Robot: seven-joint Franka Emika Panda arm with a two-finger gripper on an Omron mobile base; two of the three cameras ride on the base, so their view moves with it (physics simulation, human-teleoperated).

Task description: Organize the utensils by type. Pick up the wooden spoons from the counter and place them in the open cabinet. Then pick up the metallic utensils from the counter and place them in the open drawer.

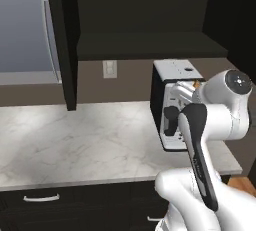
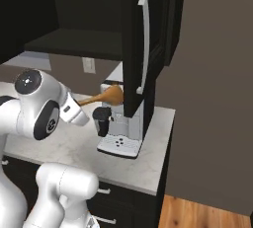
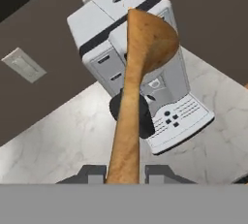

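Hand view: claw (image 3: 125, 173) grips one wooden spoon (image 3: 140, 68) before one coffee machine (image 3: 145, 72).

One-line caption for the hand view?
Pincer holds a wooden spoon by its handle, bowl raised before the coffee machine on the counter.

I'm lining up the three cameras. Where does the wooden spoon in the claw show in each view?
Left base view: wooden spoon, an orange sliver above the arm's wrist.
Right base view: spoon mid-frame, its bowl near the cabinet door's edge.
Hand view: spoon running up the centre.
Shared landmark: the coffee machine.
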